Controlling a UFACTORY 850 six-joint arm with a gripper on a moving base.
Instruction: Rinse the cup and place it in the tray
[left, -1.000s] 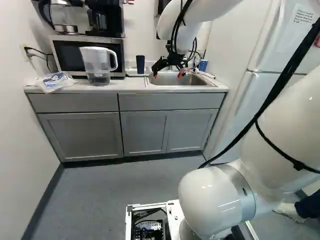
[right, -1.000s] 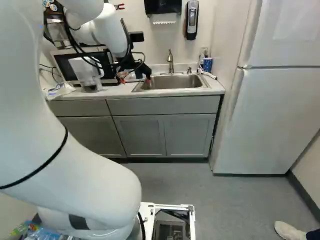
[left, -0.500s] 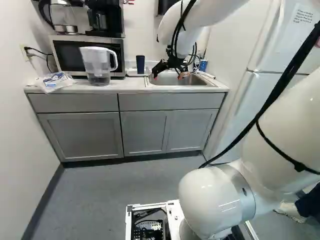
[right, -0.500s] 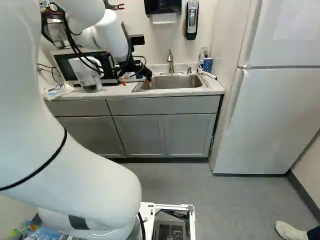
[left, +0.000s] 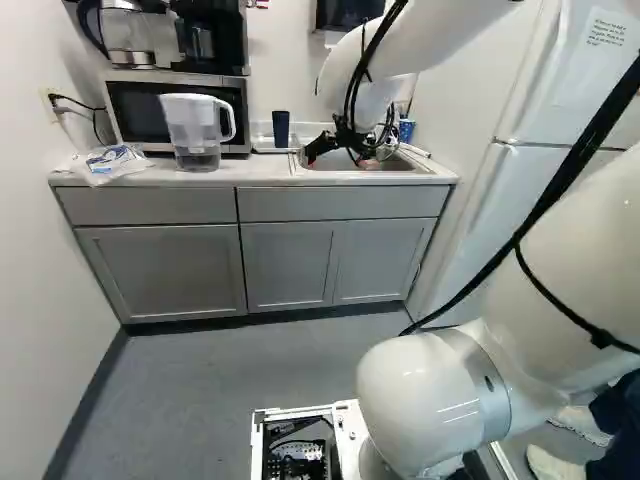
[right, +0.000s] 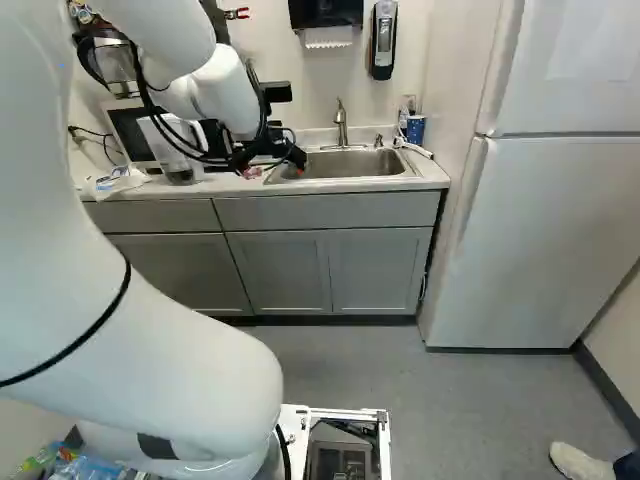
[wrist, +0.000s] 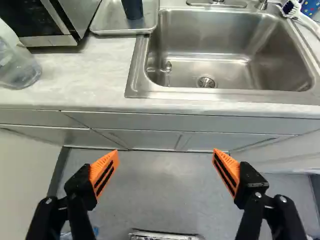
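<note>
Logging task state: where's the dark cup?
In the left base view, the dark cup stands on the metal tray, right of the microwave and left of the sink.

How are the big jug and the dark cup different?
The jug is see-through with a white handle, but the cup is dark and shows no handle. The jug is much bigger and wider; the cup is small and slim. The jug stands right on the counter, while the cup stands on the metal tray. What's the same: neither one is in the claw.
</note>
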